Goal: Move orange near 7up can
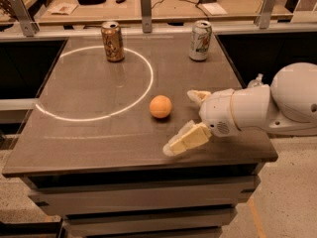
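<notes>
The orange [161, 106] sits on the brown table near its middle, a little right of centre. The 7up can [200, 40] stands upright at the table's far right. My gripper [184, 120] comes in from the right on a white arm, low over the table, just right of the orange and apart from it. Its two cream fingers are spread open, one [198, 95] behind and one [185, 139] toward the front edge, with nothing between them.
A golden-brown can [113, 41] stands at the far left, on a white light ring [94, 83] cast on the table [99, 138]. A rail with metal posts and a cluttered desk lie behind. The table's front edge is close under the gripper.
</notes>
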{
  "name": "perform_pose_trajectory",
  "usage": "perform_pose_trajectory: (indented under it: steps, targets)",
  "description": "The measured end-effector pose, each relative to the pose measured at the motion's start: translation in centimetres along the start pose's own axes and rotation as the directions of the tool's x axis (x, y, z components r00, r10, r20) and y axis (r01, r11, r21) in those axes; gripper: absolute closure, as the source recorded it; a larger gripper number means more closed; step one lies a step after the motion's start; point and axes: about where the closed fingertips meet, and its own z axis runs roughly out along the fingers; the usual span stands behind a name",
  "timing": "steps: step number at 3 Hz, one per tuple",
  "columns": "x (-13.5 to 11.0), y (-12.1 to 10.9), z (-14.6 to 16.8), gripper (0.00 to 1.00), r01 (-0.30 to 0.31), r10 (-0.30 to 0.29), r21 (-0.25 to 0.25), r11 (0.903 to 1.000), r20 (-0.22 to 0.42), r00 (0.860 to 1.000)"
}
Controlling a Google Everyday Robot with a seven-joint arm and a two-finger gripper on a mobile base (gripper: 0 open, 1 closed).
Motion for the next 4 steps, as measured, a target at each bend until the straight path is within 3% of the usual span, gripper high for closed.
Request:
perform_pose_trajectory:
  steps: [1,2,4]
  targets:
    - [0.0,-2.2,1.2,0.00,0.023,-0.023,0.000,0.9997,-0.002,1.000]
    - [0.1,-3.4,2.3,0.00,-0.007,0.007,-0.005,1.0000,-0.053,0.999]
    - [0.2,-4.1,4.5,0.00,-0.151,0.145,-0.031,0.9880,-0.156,0.977]
